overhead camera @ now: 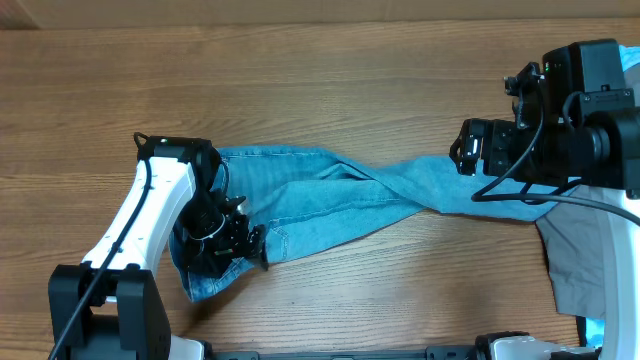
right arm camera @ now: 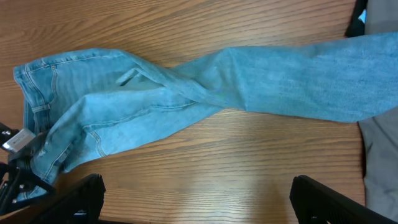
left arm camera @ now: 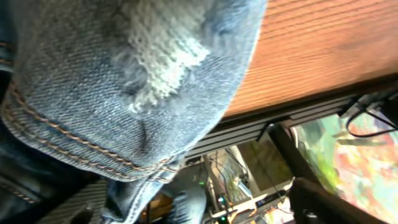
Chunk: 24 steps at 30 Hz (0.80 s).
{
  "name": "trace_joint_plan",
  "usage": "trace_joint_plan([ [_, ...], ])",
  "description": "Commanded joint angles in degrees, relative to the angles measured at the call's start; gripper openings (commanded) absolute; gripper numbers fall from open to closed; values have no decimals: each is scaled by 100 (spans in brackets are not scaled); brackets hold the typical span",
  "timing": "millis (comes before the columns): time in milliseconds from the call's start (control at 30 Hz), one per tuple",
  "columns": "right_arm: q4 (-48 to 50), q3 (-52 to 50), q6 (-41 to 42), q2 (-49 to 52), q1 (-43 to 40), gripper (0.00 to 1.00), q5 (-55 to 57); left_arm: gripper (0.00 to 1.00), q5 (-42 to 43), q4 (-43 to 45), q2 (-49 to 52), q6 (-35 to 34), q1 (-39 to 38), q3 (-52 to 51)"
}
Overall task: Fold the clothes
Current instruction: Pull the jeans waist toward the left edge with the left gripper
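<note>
Jeans (overhead camera: 330,195) lie twisted across the bench (overhead camera: 300,80). Their waistband end sits under the left gripper (overhead camera: 228,238), which is wide open above the table and not gripping the denim. The right gripper (right arm camera: 196,183) hovers over the jeans' leg end, spread wide and empty. Grey trousers (overhead camera: 570,265) lie just beyond that end.

- A wooden table (overhead camera: 330,90) fills the overhead view, its mid-brown boards running left to right with clear grain and seams.
- A paler tan strip (overhead camera: 300,8) runs along the top edge; what it is cannot be told.
- In the left wrist view, a dark ribbed rail (left arm camera: 249,127) lines the table's edge.
- Below the rail are black cables (left arm camera: 354,115), blurred equipment (left arm camera: 217,199) and a colourful patch (left arm camera: 360,168).
- Soft, even light leaves a faint sheen on the wood.
</note>
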Motion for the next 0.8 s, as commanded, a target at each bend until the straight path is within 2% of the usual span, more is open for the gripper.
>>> trace_joint_plan([
  [0,7,17,2,-42,-7,100,42,94,254,-273,-11,76,-31,535],
  [133,7,17,2,-39,-7,100,101,100,39,-367,-46,-254,17,2243],
  [200,7,17,2,-42,-7,100,101,100,-562,-98,-46,-730,188,3167],
  [367,7,-20,0,-42,-7,100,254,98,-1598,807,-17,-1543,846,3554],
  [533,7,-293,0,-39,-7,100,511,98,-1421,1051,511,-1572,1569,3414],
  [600,7,-396,-4,-39,-7,100,514,80,-1069,1097,848,-1534,1744,3414],
  [633,7,-457,-4,-39,-7,100,514,66,-774,1102,1141,-1502,1818,3414],
  [667,7,-481,-4,-39,-7,100,514,60,-605,1110,1318,-1502,1843,3414],
  [700,7,-522,-4,-39,-7,100,511,56,-455,1128,1530,-1502,1851,3414],
  [767,7,-608,-4,-39,-7,100,511,54,-387,1250,1971,-1513,1849,3414],
])
